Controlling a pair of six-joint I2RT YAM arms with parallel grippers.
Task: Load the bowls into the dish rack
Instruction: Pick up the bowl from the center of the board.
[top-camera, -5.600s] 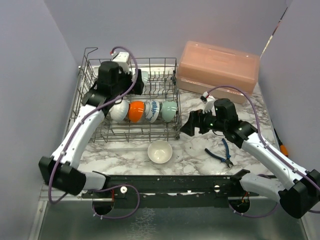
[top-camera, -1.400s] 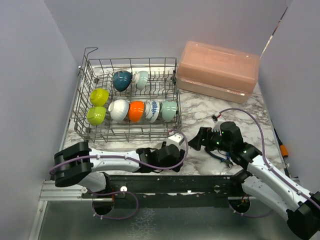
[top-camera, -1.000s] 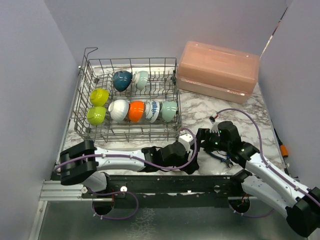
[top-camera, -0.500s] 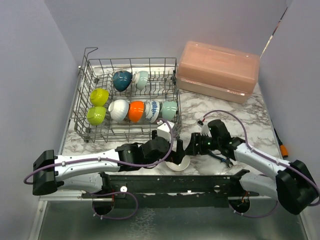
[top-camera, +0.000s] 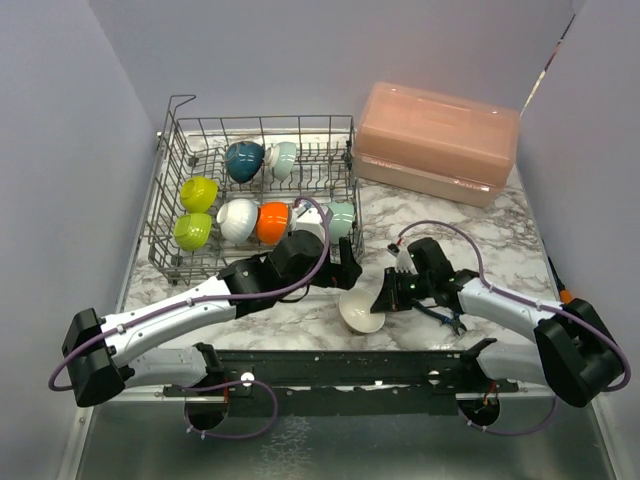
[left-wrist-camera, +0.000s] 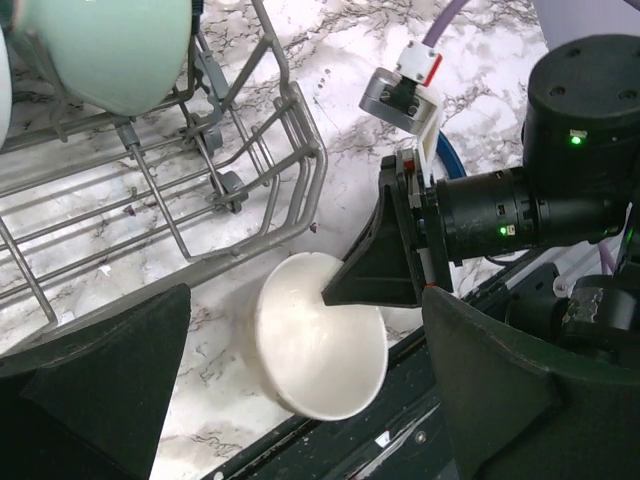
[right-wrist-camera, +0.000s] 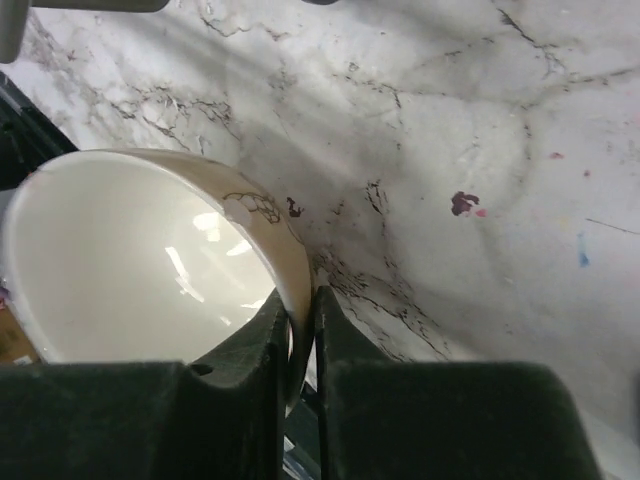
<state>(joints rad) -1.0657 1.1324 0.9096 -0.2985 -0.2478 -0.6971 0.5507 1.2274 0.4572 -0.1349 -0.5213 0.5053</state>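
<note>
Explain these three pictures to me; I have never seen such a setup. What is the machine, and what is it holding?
Two robot arms are bolted at the near edge of a marble table. One picture looks down from above; the other two come from a camera on each wrist. A wire dish rack holds coloured bowls; a pink box and pliers lie nearby. The right gripper pinches the rim of a tilted cream bowl. The left gripper is open and holds nothing.

Bowl (top-camera: 362, 312) before dish rack (top-camera: 300, 118)
</note>
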